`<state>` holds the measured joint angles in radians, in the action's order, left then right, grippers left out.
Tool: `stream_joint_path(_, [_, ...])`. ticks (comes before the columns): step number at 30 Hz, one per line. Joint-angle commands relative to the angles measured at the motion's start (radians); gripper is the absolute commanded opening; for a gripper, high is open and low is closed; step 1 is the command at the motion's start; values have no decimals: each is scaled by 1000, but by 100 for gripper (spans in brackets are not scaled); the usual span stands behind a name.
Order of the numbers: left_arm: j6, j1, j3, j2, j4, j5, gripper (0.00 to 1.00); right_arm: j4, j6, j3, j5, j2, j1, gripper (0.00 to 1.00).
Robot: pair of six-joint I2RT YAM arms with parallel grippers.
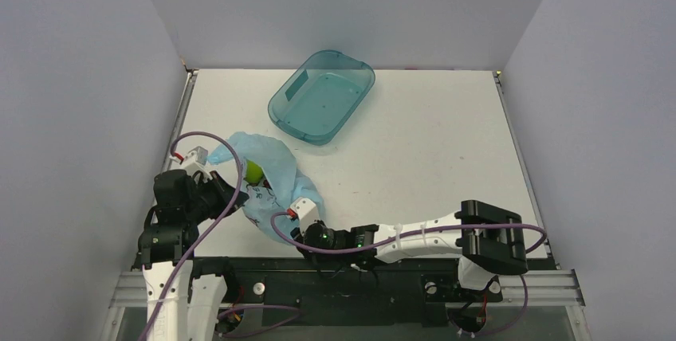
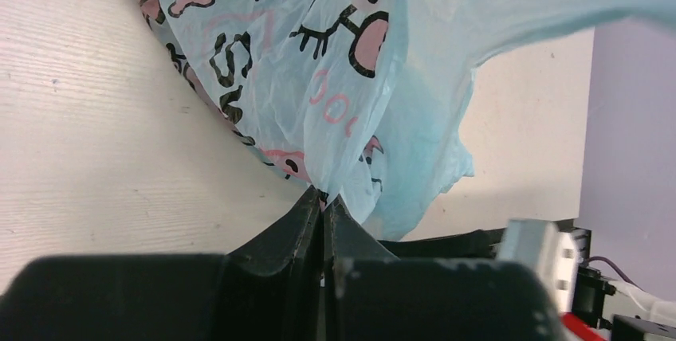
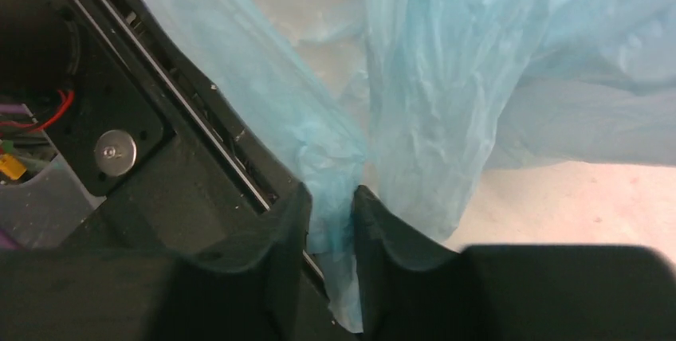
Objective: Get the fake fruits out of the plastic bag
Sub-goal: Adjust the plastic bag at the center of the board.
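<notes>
Both arms crouch low at the near-left of the desk [image 1: 430, 150], the right one stretched leftward along the near edge. The left end effector [image 2: 323, 201] is clenched on a pinch of the single plastic bag [image 2: 319, 78], and the right end effector [image 3: 331, 207] grasps another fold. The bag lies between them near the left edge, with one green fruit [image 1: 253, 171] showing inside; bare desk spreads to the right, and one teal tub [image 1: 323, 94] sits well apart at the far side.

The plastic bag [image 1: 279, 162], crinkly light blue with pink and dark cartoon print, sits bunched at near left; a green round fruit [image 1: 253, 170] shows inside it.
</notes>
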<state>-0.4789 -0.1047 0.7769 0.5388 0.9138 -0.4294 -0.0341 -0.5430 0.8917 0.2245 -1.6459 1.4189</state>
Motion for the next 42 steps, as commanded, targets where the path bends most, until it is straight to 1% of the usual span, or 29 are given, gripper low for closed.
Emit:
stream_joint_path(1, [42, 3, -13, -25, 14, 39, 0, 41, -2, 25, 48, 143, 0, 31])
stream_joint_path(2, [50, 5, -15, -25, 12, 30, 0, 74, 6, 25, 48, 183, 2, 38])
stream_joint_path(3, [53, 7, -18, -23, 11, 13, 0, 88, 10, 17, 45, 207, 4, 41])
stream_joint_path(4, [58, 8, -19, -23, 10, 8, 0, 109, 19, 12, 33, 252, 6, 46])
stream_joint_path(7, [67, 13, -21, -25, 9, -15, 0, 169, 49, -5, 25, 353, 17, 54])
stream_joint_path(10, [74, 19, -23, -29, 10, -23, 0, 209, 65, 13, 34, 454, 22, 57])
stream_joint_path(12, [74, 20, -22, -34, 10, -24, 0, 220, 73, 63, 33, 480, 23, 58])
stream_joint_path(14, [74, 20, -23, -40, 10, -24, 0, 217, 78, 115, 35, 470, 23, 58])
stream_joint_path(16, [74, 20, -22, -42, 11, -23, 0, 203, 79, 168, 59, 429, 22, 56])
stream_joint_path(18, [74, 20, -22, -41, 11, -20, 0, 177, 84, 228, 81, 362, 20, 48])
stream_joint_path(19, [73, 20, -21, -40, 11, -18, 0, 168, 92, 253, 103, 307, 20, 41])
stream_joint_path(20, [72, 19, -20, -40, 12, -15, 0, 164, 97, 300, 114, 277, 19, 37])
stream_joint_path(21, [71, 20, -20, -39, 14, -12, 0, 146, 109, 321, 131, 221, 16, 31])
stream_joint_path(23, [68, 21, -15, -39, 16, -5, 0, 108, 119, 373, 127, 147, 0, 25])
stream_joint_path(25, [68, 22, -6, -32, 22, 1, 0, 75, 121, 414, 125, 82, -22, 20])
stream_joint_path(28, [72, 21, 18, -17, 27, 8, 0, 44, 121, 469, 121, 0, -61, 18])
stream_joint_path(30, [74, 22, 30, -9, 28, 9, 0, 43, 121, 507, 116, -86, -83, 16])
stream_joint_path(33, [80, 21, 49, 5, 29, 5, 0, 55, 127, 568, 133, -168, -102, 14])
stream_joint_path(36, [91, 26, 58, 15, 38, 12, 0, 109, 115, 603, 244, -235, -124, 12])
stream_joint_path(38, [97, 33, 63, 15, 52, 26, 0, 138, 106, 596, 308, -247, -140, 12])
stream_joint_path(40, [97, 40, 74, 11, 80, 64, 0, 159, 105, 538, 357, -241, -150, 12])
stream_joint_path(42, [77, 50, 92, 5, 125, 155, 0, 160, 106, 458, 409, -217, -155, 13])
